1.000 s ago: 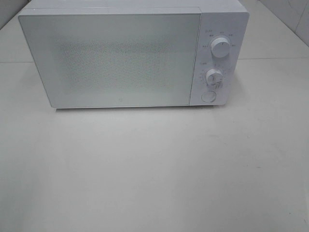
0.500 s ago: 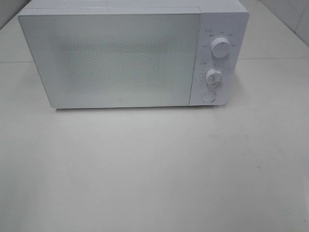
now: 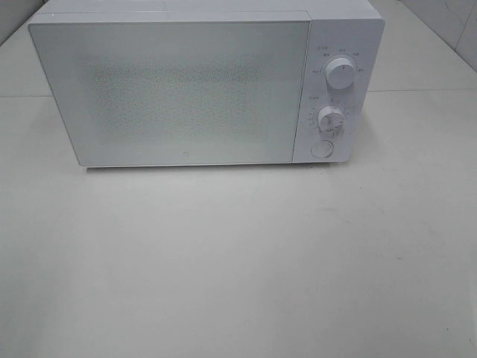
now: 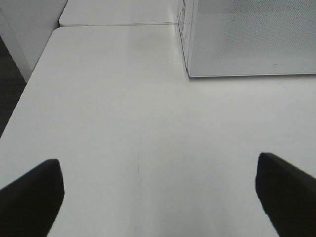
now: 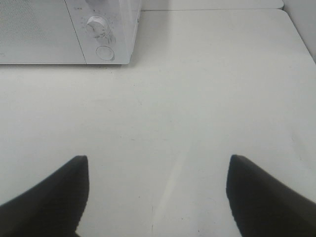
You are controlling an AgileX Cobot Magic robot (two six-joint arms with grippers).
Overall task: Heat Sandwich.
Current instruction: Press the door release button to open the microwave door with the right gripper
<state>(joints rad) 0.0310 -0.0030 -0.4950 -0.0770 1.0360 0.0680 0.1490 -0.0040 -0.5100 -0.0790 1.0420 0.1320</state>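
A white microwave (image 3: 201, 86) stands at the back of the white table (image 3: 238, 261) with its door shut. It has two dials (image 3: 340, 74) and a round button (image 3: 321, 148) on its right panel. The sandwich is out of view, and so is the pink plate. My left gripper (image 4: 158, 197) is open and empty above the bare table, left of the microwave's corner (image 4: 247, 37). My right gripper (image 5: 155, 197) is open and empty above the table, in front of and right of the microwave's panel (image 5: 101, 34). Neither gripper shows in the exterior high view.
The table's left edge (image 4: 27, 94) drops to a dark floor in the left wrist view. A seam to a second table surface (image 4: 118, 23) runs behind. The table's right edge (image 5: 298, 34) shows in the right wrist view.
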